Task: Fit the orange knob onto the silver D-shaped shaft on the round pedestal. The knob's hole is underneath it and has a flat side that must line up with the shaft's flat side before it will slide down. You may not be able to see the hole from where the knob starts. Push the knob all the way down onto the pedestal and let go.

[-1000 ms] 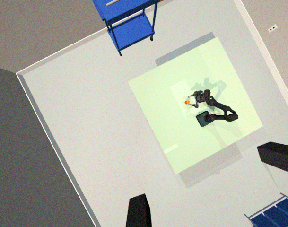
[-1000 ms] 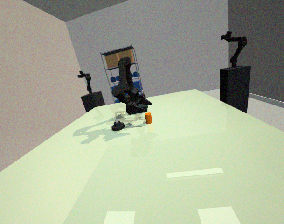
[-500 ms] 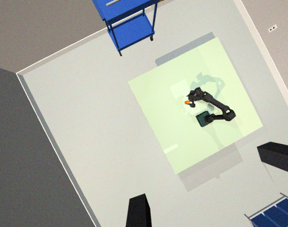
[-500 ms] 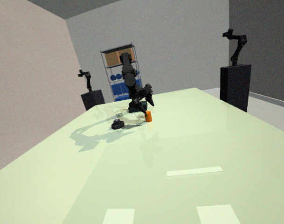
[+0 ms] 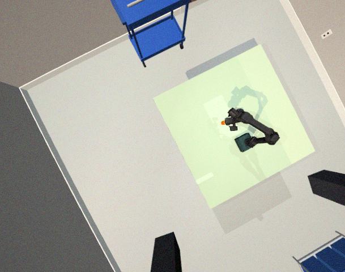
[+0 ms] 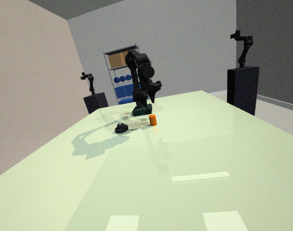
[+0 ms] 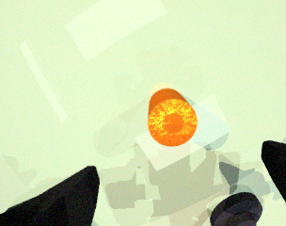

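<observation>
The orange knob (image 5: 222,122) (image 6: 152,120) (image 7: 172,122) stands upright on the table. Its top face shows in the wrist view with a mottled yellow sheen; its underside and hole are hidden. The dark round pedestal (image 6: 121,128) (image 7: 236,210) stands a little apart from the knob, cut by the lower edge of the wrist view and not seen in the top view. The silver shaft (image 6: 120,122) sticks up from it; its flat side is too small to make out. My gripper (image 7: 183,165) is open and empty, above the table, with the knob ahead of the line between its fingertips.
The arm's dark green base (image 5: 242,143) (image 6: 142,110) stands on the pale green table (image 5: 192,131) (image 6: 203,154), behind the knob and pedestal in the exterior view. Arm shadows and reflections cross the table. A blue cart (image 5: 157,38) and black stands (image 6: 241,89) are off the table.
</observation>
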`<state>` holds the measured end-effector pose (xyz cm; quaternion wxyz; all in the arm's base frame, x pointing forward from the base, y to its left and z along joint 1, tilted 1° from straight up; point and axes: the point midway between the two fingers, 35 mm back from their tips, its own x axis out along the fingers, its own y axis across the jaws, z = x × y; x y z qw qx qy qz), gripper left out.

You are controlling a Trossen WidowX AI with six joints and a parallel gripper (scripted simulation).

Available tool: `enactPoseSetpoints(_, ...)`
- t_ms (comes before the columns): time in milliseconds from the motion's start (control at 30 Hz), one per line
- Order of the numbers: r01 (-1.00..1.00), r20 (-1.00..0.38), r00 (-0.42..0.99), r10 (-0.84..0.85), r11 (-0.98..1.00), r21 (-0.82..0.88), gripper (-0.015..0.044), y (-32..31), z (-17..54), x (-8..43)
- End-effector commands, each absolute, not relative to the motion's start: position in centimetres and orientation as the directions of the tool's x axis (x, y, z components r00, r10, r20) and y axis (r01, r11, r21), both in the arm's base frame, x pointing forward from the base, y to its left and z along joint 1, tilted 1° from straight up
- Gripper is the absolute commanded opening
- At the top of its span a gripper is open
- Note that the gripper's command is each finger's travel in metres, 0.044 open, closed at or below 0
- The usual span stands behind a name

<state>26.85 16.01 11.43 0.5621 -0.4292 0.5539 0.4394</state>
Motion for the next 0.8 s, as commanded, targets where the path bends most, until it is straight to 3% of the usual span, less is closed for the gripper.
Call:
enactPoseSetpoints(0, -0.971, -1.0, 0.003, 0.007, 0.239, -0.001, 0.044, 15.97, 11.53, 26.94)
enactPoseSetpoints(67, -0.954, -1.0, 0.003, 0.007, 0.301, 0.0, 0.044, 15.97, 11.52, 26.94)
enactPoseSetpoints(200, -0.778, -1.0, 0.003, 0.007, 0.629, 0.002, 0.044, 15.97, 11.51, 26.94)
enactPoseSetpoints(433, -0.203, -1.0, 0.003, 0.007, 0.979, 0.006, 0.044, 15.97, 11.48, 26.94)
enactPoseSetpoints(600, 0.283, -1.0, 0.003, 0.007, 0.959, 0.008, 0.044, 15.97, 11.46, 26.94)
enactPoseSetpoints(767, 0.701, -1.0, 0.003, 0.007, 0.713, 0.007, 0.044, 16.0, 11.44, 26.88)
